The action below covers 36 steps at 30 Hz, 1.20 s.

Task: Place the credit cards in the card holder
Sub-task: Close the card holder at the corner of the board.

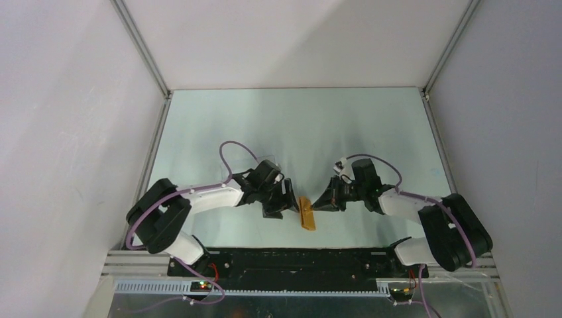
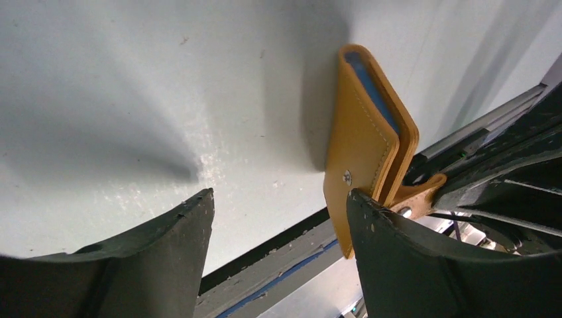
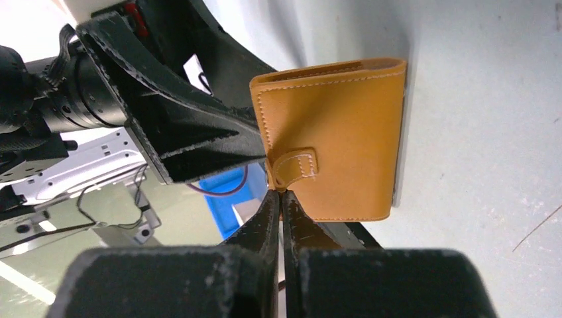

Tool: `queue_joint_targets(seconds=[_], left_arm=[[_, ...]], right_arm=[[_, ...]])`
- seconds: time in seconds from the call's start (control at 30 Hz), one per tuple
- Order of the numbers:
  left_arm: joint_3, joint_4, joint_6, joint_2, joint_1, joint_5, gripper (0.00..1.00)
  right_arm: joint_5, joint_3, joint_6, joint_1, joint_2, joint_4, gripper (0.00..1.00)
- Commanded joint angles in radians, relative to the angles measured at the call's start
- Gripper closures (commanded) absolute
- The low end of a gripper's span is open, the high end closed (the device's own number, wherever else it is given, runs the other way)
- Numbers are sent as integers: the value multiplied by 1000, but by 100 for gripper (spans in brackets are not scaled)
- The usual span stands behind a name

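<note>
The orange card holder (image 1: 307, 213) sits on the pale green surface (image 1: 298, 126), near its front edge. The left end effector (image 1: 288, 204) is just beside the card holder's left side. The right end effector (image 1: 318, 206), fingers drawn together, meets its right side.

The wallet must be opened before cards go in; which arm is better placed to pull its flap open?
Right. The right gripper has its jaws shut on the tab clasp of the card holder, which stands on edge, ready to pull. The left gripper is open beside it, holding nothing.

I count one card holder (image 1: 307, 213), one table (image 1: 298, 119) and two arms: left arm (image 1: 212, 195), right arm (image 1: 407, 204).
</note>
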Motion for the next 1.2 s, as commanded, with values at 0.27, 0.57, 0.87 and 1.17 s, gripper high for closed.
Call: queue_joint_targets(seconds=[0.27, 0.57, 0.87, 1.17], left_arm=[[170, 15, 47, 133, -17, -4, 39], [285, 15, 40, 213, -66, 20, 43], [309, 15, 29, 257, -103, 13, 56], [309, 15, 24, 241, -142, 1, 82]], right_arm=[[-148, -83, 2, -128, 74, 81, 100], [-239, -106, 4, -193, 112, 141, 57], [-225, -120, -41, -236, 5, 33, 43], [-186, -125, -35, -238, 22, 8, 57]])
